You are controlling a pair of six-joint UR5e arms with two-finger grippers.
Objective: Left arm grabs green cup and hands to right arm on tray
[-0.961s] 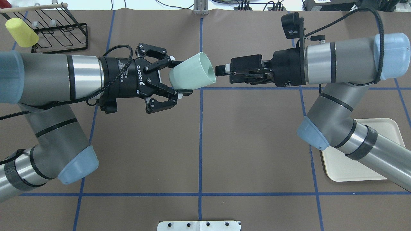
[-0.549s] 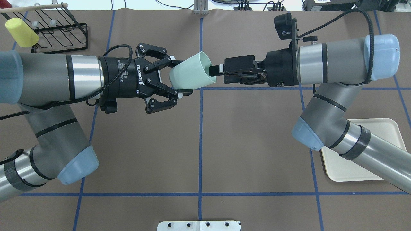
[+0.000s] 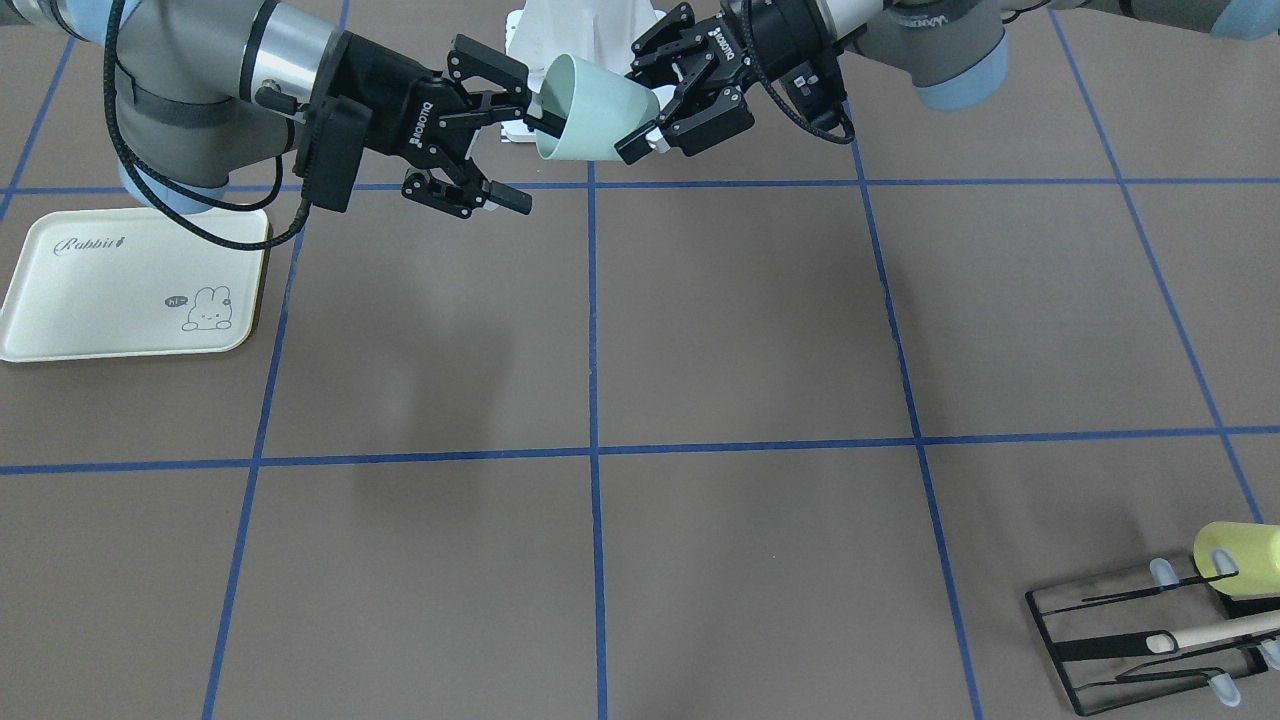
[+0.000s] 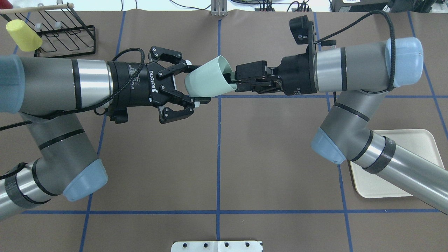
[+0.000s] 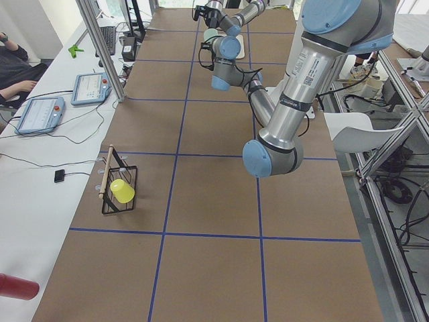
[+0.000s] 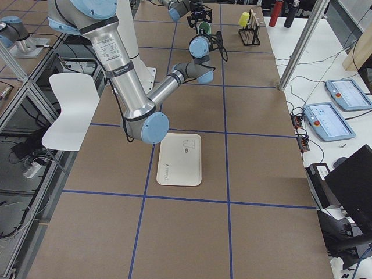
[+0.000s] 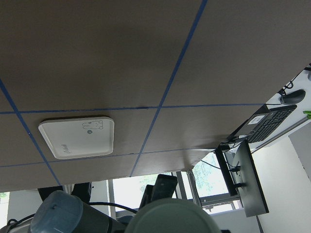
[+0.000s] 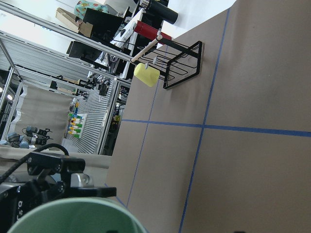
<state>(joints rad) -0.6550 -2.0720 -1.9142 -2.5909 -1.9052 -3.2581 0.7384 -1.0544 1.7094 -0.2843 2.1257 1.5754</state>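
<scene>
Pale mint-green plastic cup [image 4: 206, 82], horizontal, base clamped in the black left gripper [image 4: 196, 83], mouth facing the spread right gripper [image 3: 532, 165], one finger inside the rim.

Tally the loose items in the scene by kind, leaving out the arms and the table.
cups: 2 (green cup, yellow-green cup)
cream tray: 1
black wire rack: 1
total: 4

Smooth, seemingly matt plastic — green cup [image 4: 206, 82]
</scene>
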